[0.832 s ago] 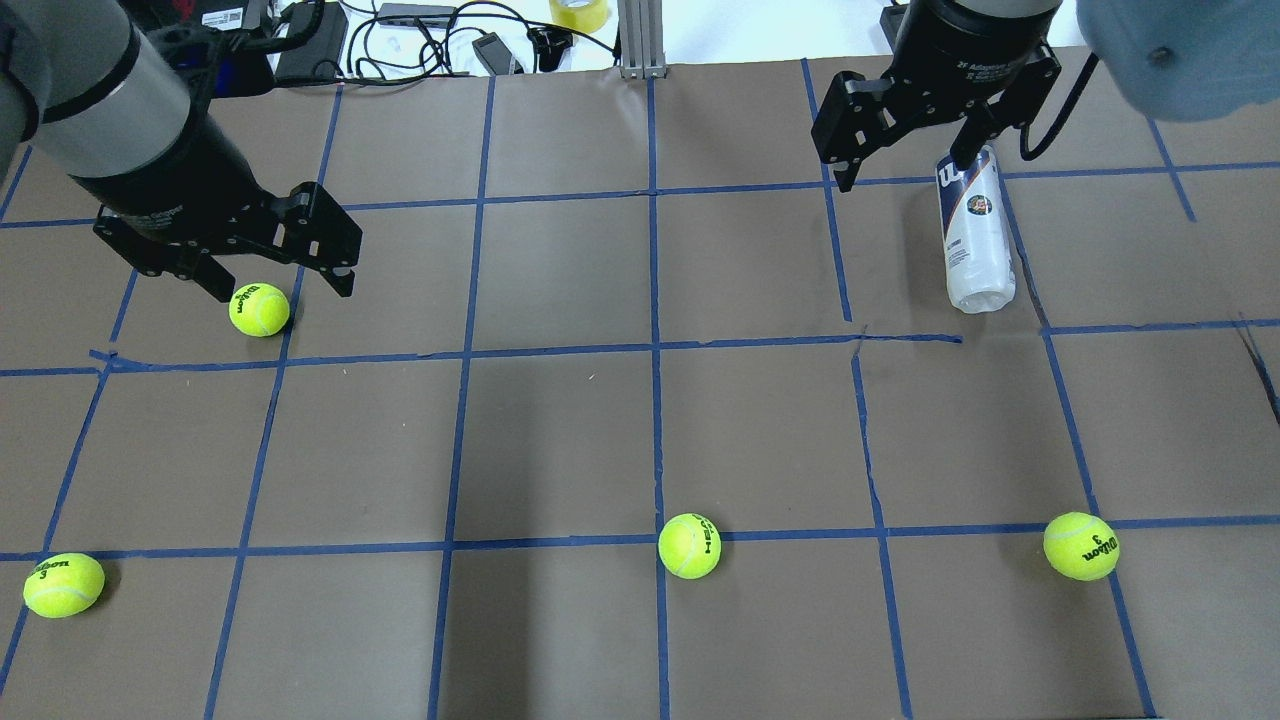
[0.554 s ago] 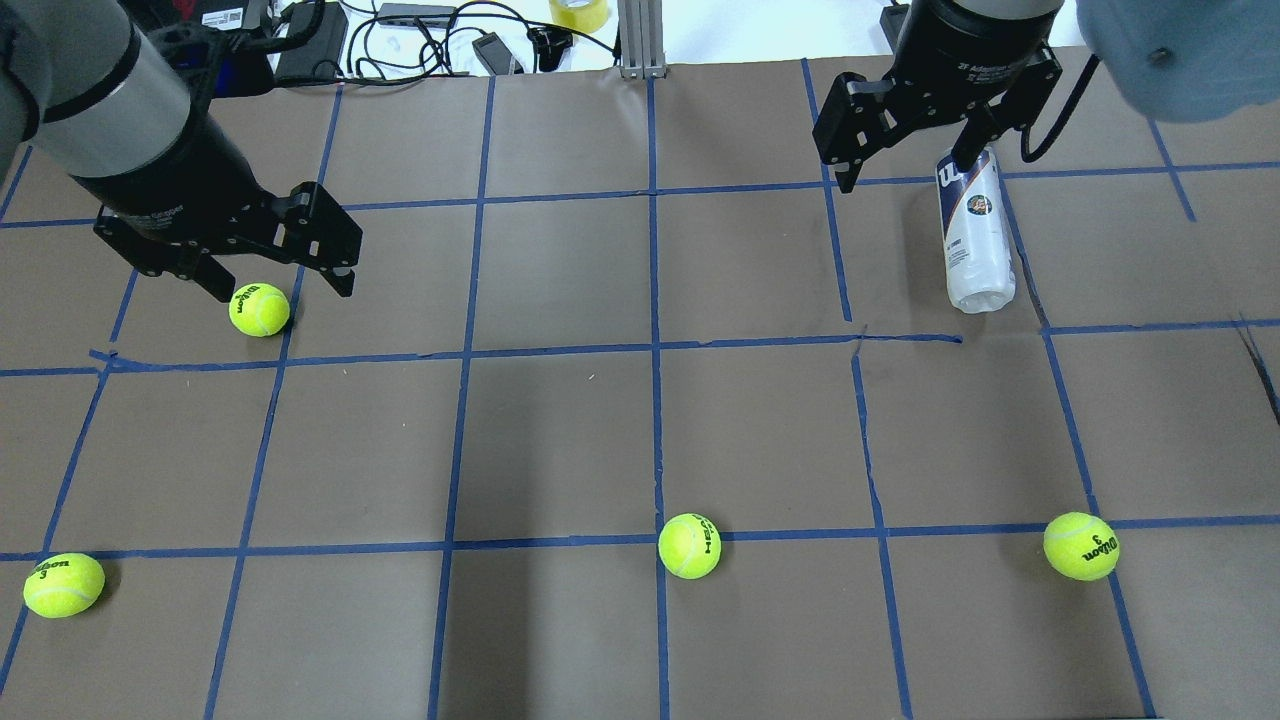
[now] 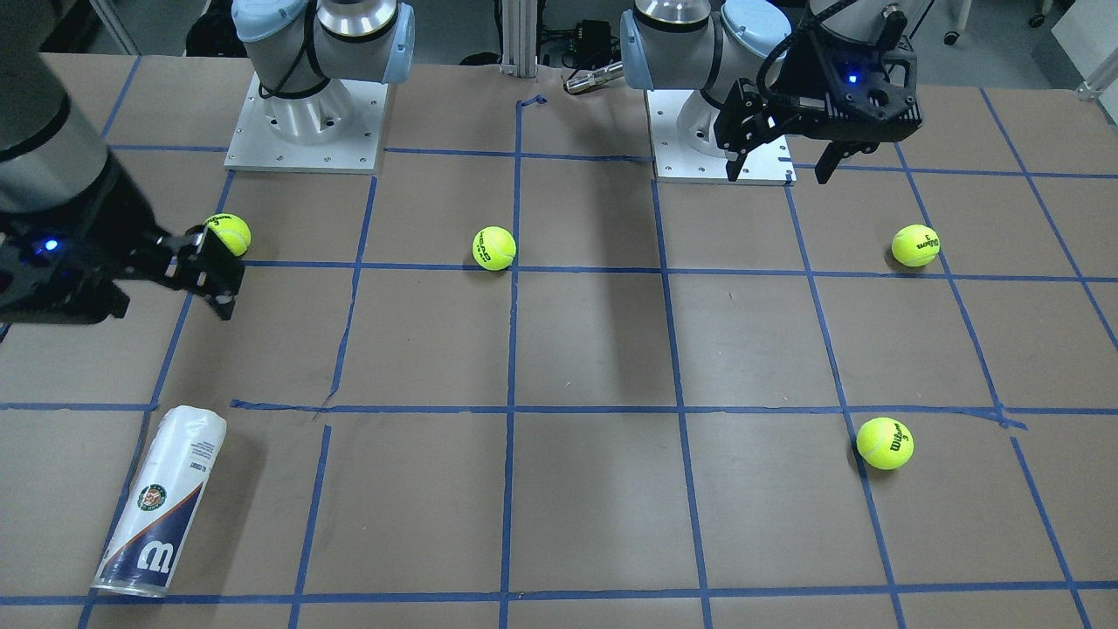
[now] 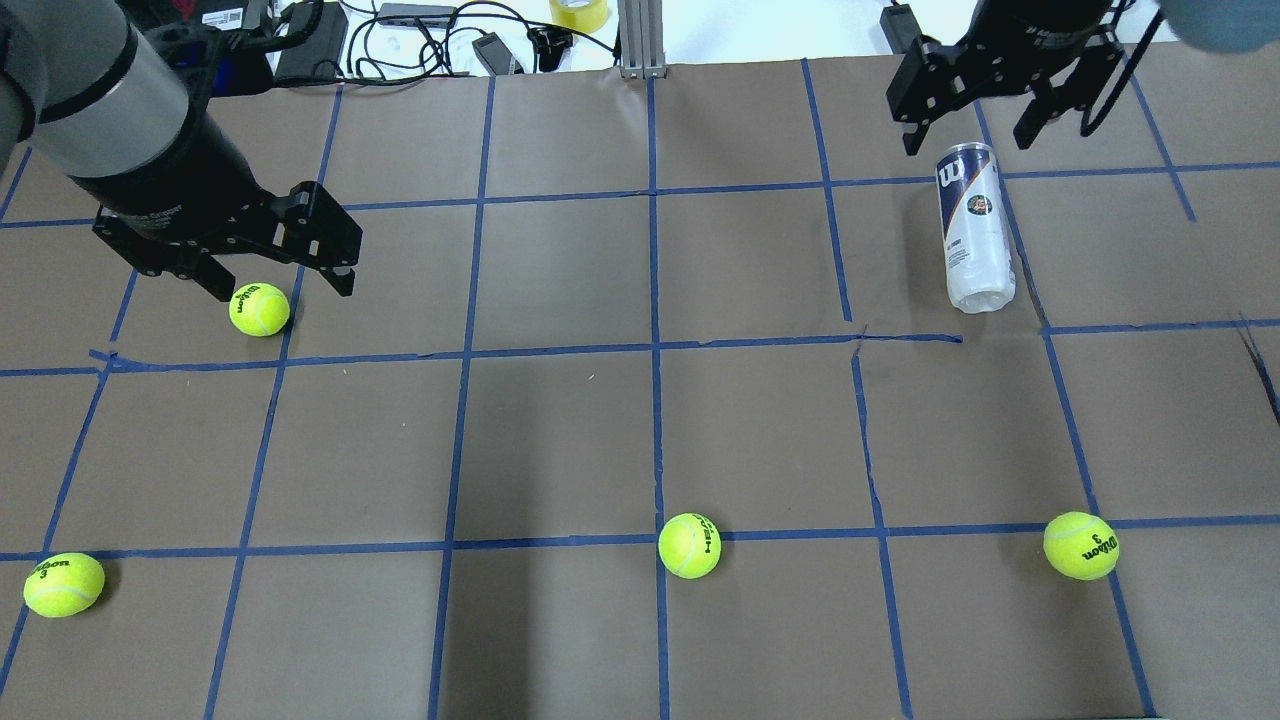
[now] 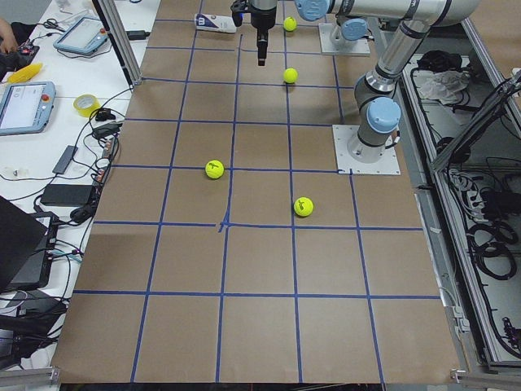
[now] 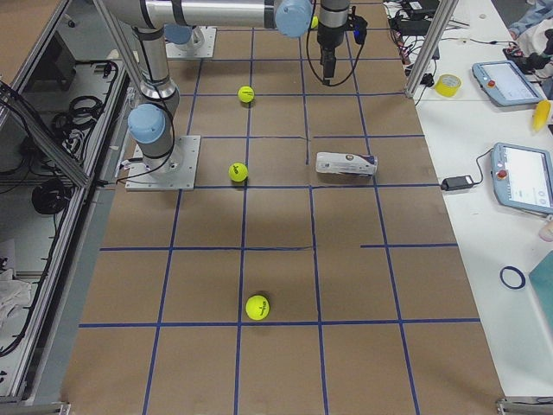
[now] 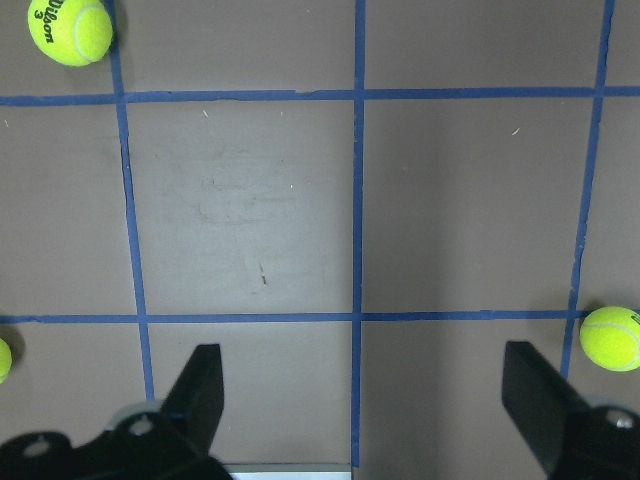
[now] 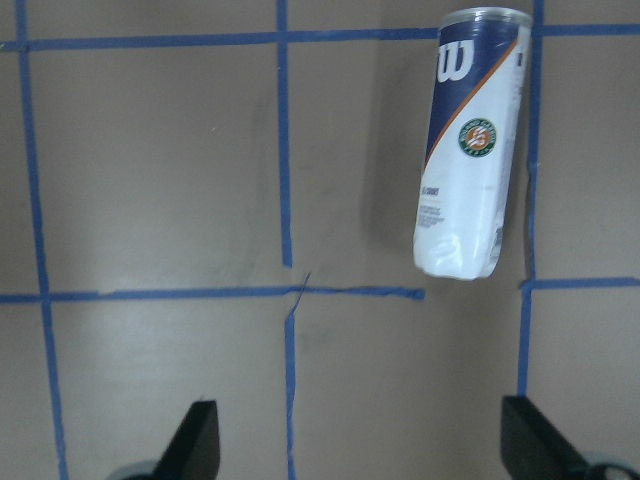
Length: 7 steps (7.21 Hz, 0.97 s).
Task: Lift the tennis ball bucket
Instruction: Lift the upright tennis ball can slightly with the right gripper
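The tennis ball bucket (image 4: 974, 228) is a slim clear tube with a white and navy label. It lies on its side on the brown table at the far right. It also shows in the front-facing view (image 3: 159, 505) and the right wrist view (image 8: 471, 145). My right gripper (image 4: 966, 143) is open and empty. It hangs high over the table near the tube's white end without touching it, and its fingers (image 8: 195, 440) frame the bottom of its wrist view. My left gripper (image 4: 283, 292) is open and empty, high above the table's left side.
Several yellow-green tennis balls lie on the table: one below my left gripper (image 4: 259, 309), one near left (image 4: 63, 584), one near middle (image 4: 689, 545), one near right (image 4: 1080, 546). Cables and devices (image 4: 400, 40) lie past the far edge.
My right gripper has moved toward the table's far right and sits near the tube's white end. The tube and my left arm have not moved.
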Each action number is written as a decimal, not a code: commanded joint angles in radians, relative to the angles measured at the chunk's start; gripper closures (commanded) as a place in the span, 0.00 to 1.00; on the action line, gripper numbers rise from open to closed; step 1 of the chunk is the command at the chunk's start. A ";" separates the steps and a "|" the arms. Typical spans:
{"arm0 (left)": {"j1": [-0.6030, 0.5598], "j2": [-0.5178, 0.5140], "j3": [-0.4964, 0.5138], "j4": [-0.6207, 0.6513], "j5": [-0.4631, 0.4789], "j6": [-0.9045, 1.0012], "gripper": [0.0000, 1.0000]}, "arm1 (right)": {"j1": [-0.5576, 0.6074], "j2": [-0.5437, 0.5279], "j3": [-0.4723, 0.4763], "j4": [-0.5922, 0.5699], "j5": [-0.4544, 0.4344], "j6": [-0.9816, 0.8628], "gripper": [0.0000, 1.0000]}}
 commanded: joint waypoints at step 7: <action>0.000 0.000 -0.001 -0.001 0.002 0.000 0.00 | -0.123 0.521 -0.159 -0.327 -0.045 0.021 0.00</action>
